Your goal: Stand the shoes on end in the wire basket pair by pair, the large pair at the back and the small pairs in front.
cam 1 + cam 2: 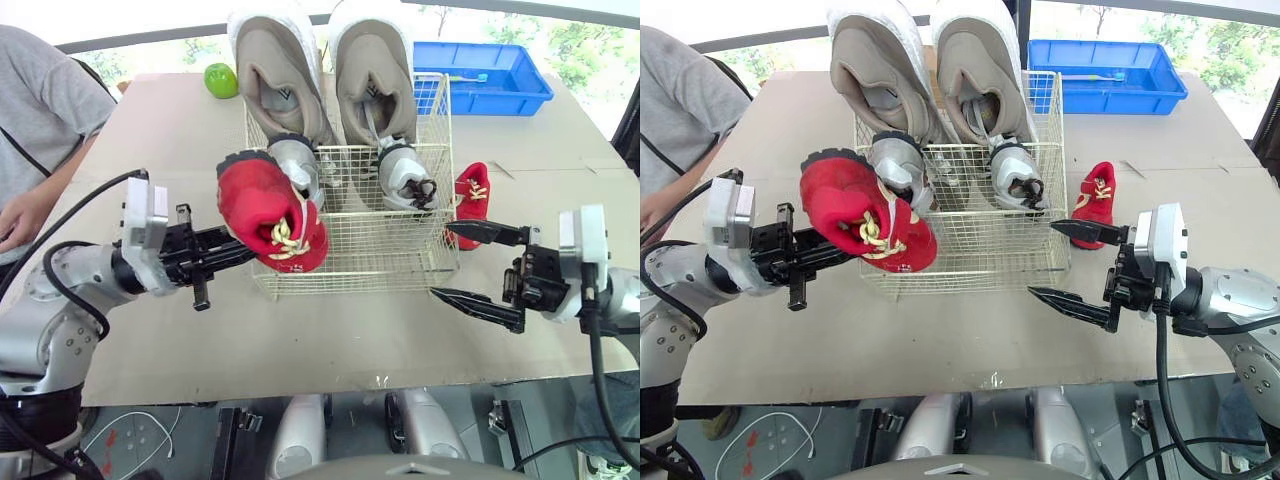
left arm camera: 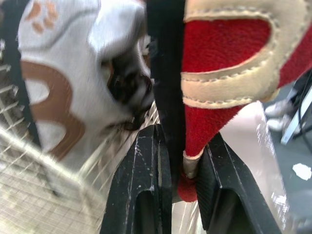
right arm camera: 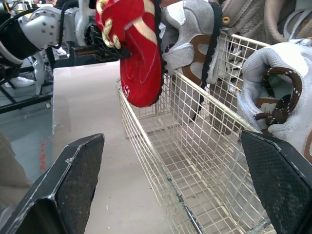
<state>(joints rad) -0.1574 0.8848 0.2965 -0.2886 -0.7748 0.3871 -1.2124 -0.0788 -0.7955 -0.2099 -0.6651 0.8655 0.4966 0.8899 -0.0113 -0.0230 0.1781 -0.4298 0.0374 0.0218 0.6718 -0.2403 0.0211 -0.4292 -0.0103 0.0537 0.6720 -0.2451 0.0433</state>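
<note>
The wire basket (image 1: 365, 255) stood on the cardboard-covered desk (image 1: 160, 130); at its back the large beige pair stood on end, one shoe (image 1: 275, 75) on the left and its mate (image 1: 372, 70) on the right, both rising well above the rim; in front of them the small grey pair also stood inside the basket, one shoe (image 1: 295, 165) to the left and the other (image 1: 405, 178) to the right, each just before a beige shoe.

The left claw (image 1: 242, 250) was clamped on the heel of a small red shoe (image 1: 270, 210); the left wrist view showed the heel's edge pinched between the two black fingers (image 2: 141, 185); the shoe was held in the air at the basket's front left corner, its yellow laces facing up and forward, close beside the left grey shoe; whether it touched the wire or that shoe could not be told.

The second red shoe (image 1: 470, 195) lay on the desk just outside the basket's right wall.

The right claw (image 1: 443, 260) hung near the basket's front right corner with its fingers spread wide apart, gripping nothing.

Behind the basket sat a green apple (image 1: 220, 80) on the left and a blue bin (image 1: 500, 85) on the right; a person in a grey top (image 1: 40, 110) sat at the desk's left edge.
</note>
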